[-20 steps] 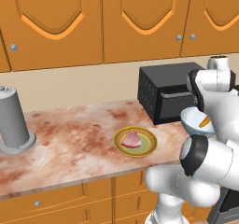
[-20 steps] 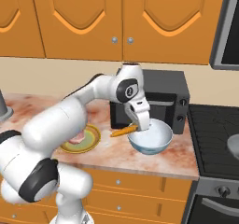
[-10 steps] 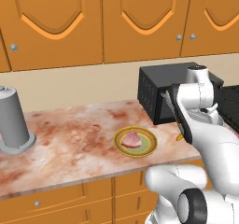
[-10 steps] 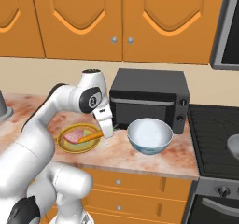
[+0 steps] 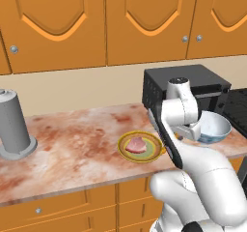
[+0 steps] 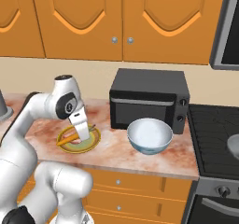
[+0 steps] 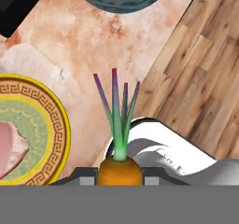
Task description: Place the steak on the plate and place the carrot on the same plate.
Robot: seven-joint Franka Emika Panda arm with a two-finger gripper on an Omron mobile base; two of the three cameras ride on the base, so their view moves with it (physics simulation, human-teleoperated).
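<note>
Gripper (image 6: 80, 133) is closed down on the carrot (image 6: 68, 137), gripping its orange body near the top; in the hand view the carrot (image 7: 119, 171) sits between the two finger tips with its green leaves fanning upward from it. In the right base view the gripper hangs low over the plate (image 6: 94, 140), and the carrot sticks out from it to the left at a slant, its free end over the plate's near-left rim; whether it touches the plate cannot be told. The steak (image 5: 136, 144) lies flat in the green centre of the plate (image 5: 125, 141), seen clearly in the left base view; in the hand view the steak (image 7: 10, 152) shows at the left edge, inside the plate's yellow patterned rim (image 7: 58, 120). The plate rests on the mottled pink counter (image 5: 72, 144), toward its front edge. A white and light-blue bowl (image 6: 150, 136) stands on the counter to the right of the plate, apart from it, in front of the black microwave (image 6: 149, 99). A grey cylinder-shaped appliance (image 5: 13, 125) stands at the far left of the counter, well apart from the plate. Orange cupboard doors (image 5: 62, 21) run along the wall above
</note>
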